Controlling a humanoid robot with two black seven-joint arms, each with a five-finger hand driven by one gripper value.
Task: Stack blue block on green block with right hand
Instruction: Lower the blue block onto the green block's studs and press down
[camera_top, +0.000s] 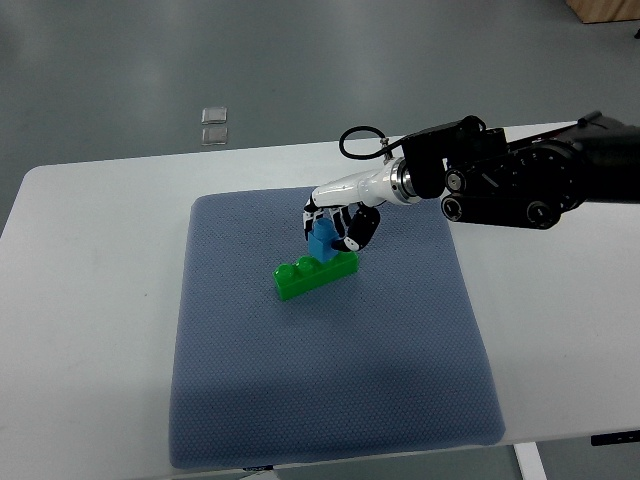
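A green block (305, 275) with round studs lies on the blue mat (330, 380), slightly left of the mat's middle. A small blue block (322, 241) sits at the green block's right end, touching its top. My right hand (335, 226) comes in from the right edge on a black and white arm. Its fingers are curled around the blue block from above and from the right, hiding part of it. Whether the blue block is pressed fully onto the studs I cannot tell. The left arm does not show.
The mat covers the middle of a white table (90, 300). Two small clear squares (214, 124) lie on the grey floor beyond the table's far edge. A black cable loop (362, 142) rises from my right wrist.
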